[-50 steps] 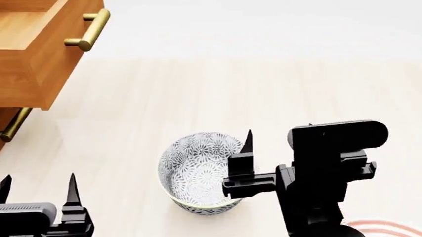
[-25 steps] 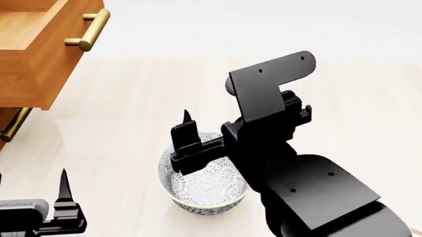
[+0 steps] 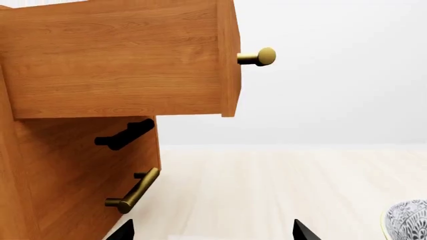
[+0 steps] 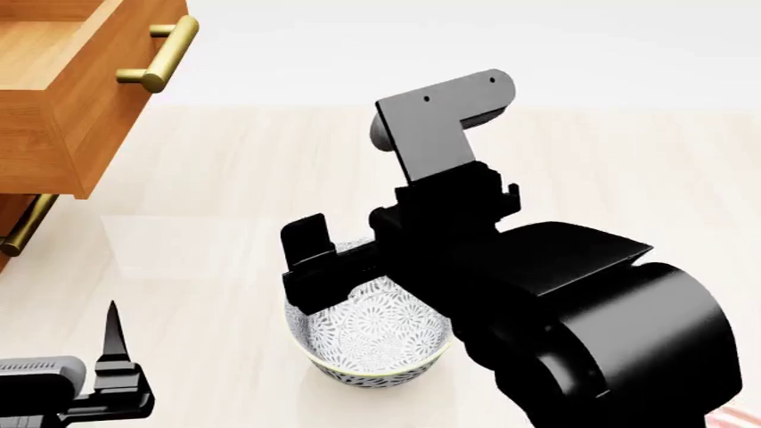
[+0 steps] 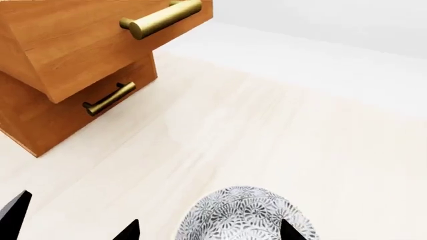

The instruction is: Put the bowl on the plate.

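The bowl [image 4: 363, 343], deep with a grey-and-white floral pattern, stands upright on the pale table near the front. My right gripper [image 4: 327, 267] hangs open just above its far-left rim, and the arm covers the bowl's right side. In the right wrist view the bowl [image 5: 247, 217] lies low between the spread fingertips of this gripper [image 5: 208, 232], one tip over the bowl and one outside it. My left gripper [image 3: 212, 235] is open and empty at the front left, with one of its fingers [image 4: 113, 334] showing. The plate is only a pinkish sliver [image 4: 747, 417] behind the right arm.
A wooden drawer cabinet [image 4: 66, 107] stands at the far left with its top drawer pulled out. Its brass handle [image 4: 160, 53] juts over the table. A lower brass handle [image 4: 27, 223] sits beneath it. The left wrist view faces this cabinet [image 3: 107, 65] and catches the bowl's edge [image 3: 408, 220].
My right arm has swung up and to the left, turning so its gripper now sits over the bowl's far-left rim. The left gripper has drifted slightly left. The bowl has not moved.
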